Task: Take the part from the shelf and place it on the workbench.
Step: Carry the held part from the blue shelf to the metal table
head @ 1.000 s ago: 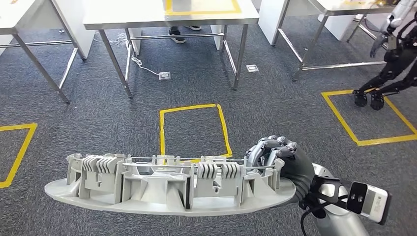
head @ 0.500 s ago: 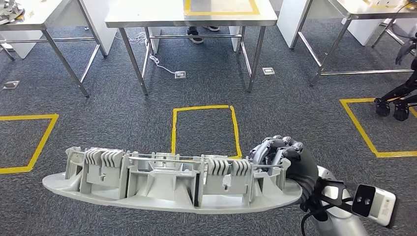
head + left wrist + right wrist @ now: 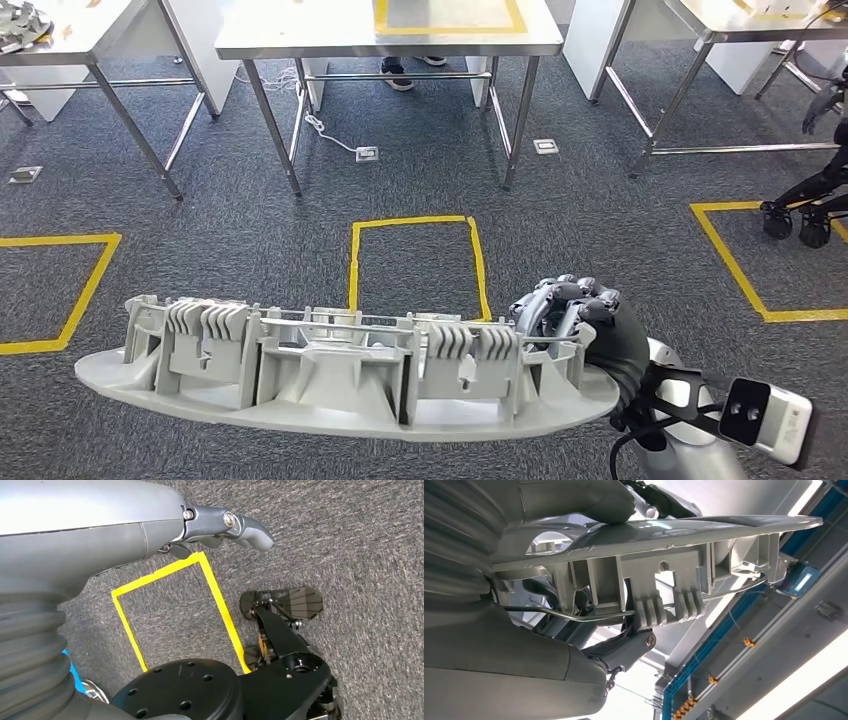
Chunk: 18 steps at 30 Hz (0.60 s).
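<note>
Across the lower frame, your right hand (image 3: 585, 325) grips one end of the long grey ribbed plastic part (image 3: 330, 365); your left hand (image 3: 220, 527) hangs empty, fingers apart.

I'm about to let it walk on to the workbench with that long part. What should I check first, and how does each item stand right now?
1. Right hand grips the grey part at one end: ok.
2. Part roughly level: ok.
3. Far end supported: not ok, it overhangs freely.
4. Left hand free, holding nothing: ok.
5. Carpet up to the steel workbench free of obstacles: ok.
6. Grip firmness: cannot tell.
</note>
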Each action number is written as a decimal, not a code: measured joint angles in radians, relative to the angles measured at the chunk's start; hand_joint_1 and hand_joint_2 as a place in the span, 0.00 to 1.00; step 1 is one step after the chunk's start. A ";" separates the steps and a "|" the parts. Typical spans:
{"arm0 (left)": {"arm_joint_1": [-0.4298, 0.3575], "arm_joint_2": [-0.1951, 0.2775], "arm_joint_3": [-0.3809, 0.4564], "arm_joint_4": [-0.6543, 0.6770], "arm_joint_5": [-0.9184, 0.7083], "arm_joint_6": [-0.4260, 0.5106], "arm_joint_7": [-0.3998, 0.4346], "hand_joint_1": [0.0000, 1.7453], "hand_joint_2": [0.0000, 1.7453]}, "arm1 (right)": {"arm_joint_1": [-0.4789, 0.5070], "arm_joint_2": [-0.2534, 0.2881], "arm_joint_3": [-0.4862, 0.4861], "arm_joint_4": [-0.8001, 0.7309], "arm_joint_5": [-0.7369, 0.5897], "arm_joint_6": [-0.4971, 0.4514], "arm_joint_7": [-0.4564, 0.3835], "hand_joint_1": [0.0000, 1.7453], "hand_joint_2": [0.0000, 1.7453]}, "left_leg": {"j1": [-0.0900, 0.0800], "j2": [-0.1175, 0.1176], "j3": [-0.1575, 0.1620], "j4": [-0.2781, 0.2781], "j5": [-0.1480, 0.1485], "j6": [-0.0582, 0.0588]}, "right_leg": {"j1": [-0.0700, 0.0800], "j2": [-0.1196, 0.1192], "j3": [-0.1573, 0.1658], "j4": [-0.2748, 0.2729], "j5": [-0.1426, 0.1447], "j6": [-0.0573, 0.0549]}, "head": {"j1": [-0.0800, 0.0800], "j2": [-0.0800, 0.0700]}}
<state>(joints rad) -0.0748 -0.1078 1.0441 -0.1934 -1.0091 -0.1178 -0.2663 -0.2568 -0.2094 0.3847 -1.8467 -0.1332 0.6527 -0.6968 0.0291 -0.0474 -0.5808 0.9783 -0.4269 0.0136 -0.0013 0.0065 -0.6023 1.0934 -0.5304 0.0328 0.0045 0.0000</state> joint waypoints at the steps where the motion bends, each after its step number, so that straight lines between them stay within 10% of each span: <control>1: 0.000 0.000 0.000 0.000 -0.001 0.000 0.000 0.00 1.00 | 0.001 0.000 0.000 0.000 0.000 0.000 0.000 1.00 1.00 | 0.002 0.001 0.000 -0.002 0.001 0.001 | -0.004 0.000 -0.028 0.059 -0.034 0.006 | 0.002 0.000; 4: 0.002 0.000 0.000 0.000 -0.004 0.000 0.000 0.00 1.00 | 0.011 0.000 -0.001 0.000 0.001 0.000 0.001 1.00 1.00 | 0.010 0.002 -0.005 0.001 0.000 -0.009 | -0.025 -0.001 -0.078 0.161 -0.069 0.028 | 0.003 0.000; 8: 0.002 0.004 0.000 -0.001 -0.005 -0.001 0.001 0.00 1.00 | 0.014 0.000 -0.002 0.000 -0.001 -0.001 0.001 1.00 1.00 | 0.027 -0.003 -0.020 0.037 -0.018 -0.049 | -0.050 0.005 0.027 -0.037 0.025 0.054 | 0.009 0.000; 14: 0.003 0.003 0.000 -0.001 -0.005 -0.002 0.001 0.00 1.00 | 0.016 0.001 -0.003 -0.007 -0.004 0.000 0.001 1.00 1.00 | 0.029 0.016 -0.038 0.077 -0.050 -0.079 | -0.042 0.003 0.031 -0.054 0.027 -0.009 | -0.001 0.000; 18: 0.002 0.003 0.000 0.000 -0.005 -0.002 0.001 0.00 1.00 | 0.018 0.002 -0.003 -0.008 -0.004 -0.001 0.001 1.00 1.00 | 0.013 0.038 -0.151 0.320 -0.164 -0.064 | -0.027 -0.011 0.032 -0.055 0.024 -0.027 | -0.015 0.000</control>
<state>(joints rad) -0.0727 -0.1045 1.0441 -0.1938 -1.0143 -0.1194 -0.2654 -0.2392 -0.2078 0.3818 -1.8551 -0.1372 0.6519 -0.6961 0.0422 -0.0091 -0.7319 1.2980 -0.5905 -0.0504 -0.0287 -0.0045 -0.5700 1.0385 -0.5060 0.0061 -0.0102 0.0000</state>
